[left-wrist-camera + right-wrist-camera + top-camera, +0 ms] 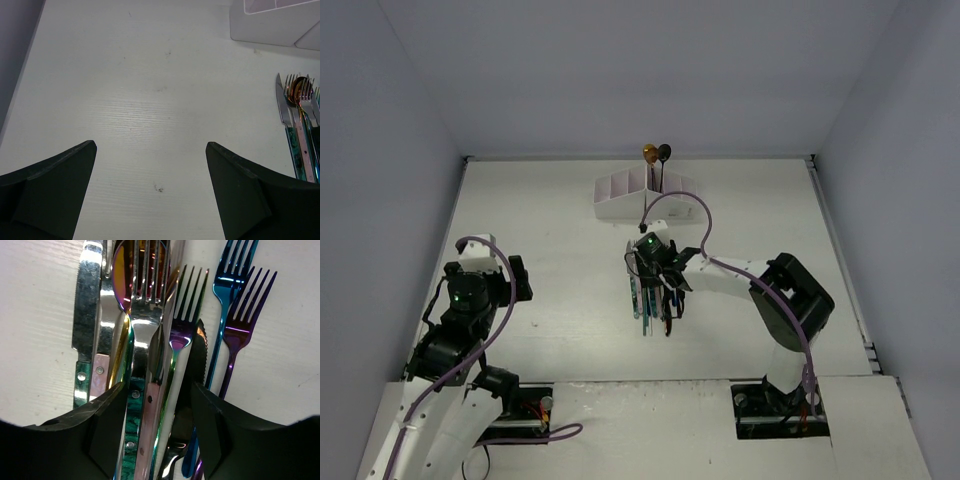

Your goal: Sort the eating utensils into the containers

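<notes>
Top external half-hides the utensils under the right gripper; right wrist shows forks between its fingers, grip unclear; left gripper gapes.

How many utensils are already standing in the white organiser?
2: a copper spoon and a black spoon, side by side, bowls up, rising from the back right part of the organiser. Others may be hidden inside.

A robot lab test cell: white table, plain pale walls, two bolted-down robot arms
</notes>
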`<state>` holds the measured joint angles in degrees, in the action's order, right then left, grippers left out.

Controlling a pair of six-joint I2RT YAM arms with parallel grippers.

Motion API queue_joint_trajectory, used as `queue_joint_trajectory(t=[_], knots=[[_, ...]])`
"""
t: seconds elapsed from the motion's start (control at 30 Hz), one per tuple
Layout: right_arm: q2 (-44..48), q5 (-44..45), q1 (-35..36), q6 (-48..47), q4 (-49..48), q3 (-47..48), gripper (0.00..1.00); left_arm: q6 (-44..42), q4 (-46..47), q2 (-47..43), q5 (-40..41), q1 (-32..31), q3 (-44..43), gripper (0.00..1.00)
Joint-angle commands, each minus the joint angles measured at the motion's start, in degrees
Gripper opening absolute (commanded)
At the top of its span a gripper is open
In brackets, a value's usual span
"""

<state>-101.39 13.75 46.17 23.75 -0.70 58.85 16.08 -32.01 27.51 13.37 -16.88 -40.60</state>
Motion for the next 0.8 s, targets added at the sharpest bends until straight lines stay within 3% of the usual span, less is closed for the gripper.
queue_joint_trajectory(t=[0.0, 0.27, 0.6, 0.77], knots=[[-0.72, 5.14, 0.06, 1.83, -1.24, -0.22, 0.51, -0.62, 3.85, 1.00, -0.12, -0.25, -0.62, 0.90], [-1.01, 6.79, -1.48, 2.80, -1.15, -3.18, 0.50, -0.69, 3.81, 0.86, -0.33, -0.25, -0.62, 0.90], [8.78, 6.46, -8.82, 0.24, 0.40, -8.40, 0.50, -0.62, 3.85, 0.47, -0.21, -0.25, -0.62, 0.90], [10.11, 4.75, -8.89, -0.07, 2.35, -6.94, 0.49, -0.70, 3.80, 0.62, -0.52, -0.34, -0.62, 0.90]])
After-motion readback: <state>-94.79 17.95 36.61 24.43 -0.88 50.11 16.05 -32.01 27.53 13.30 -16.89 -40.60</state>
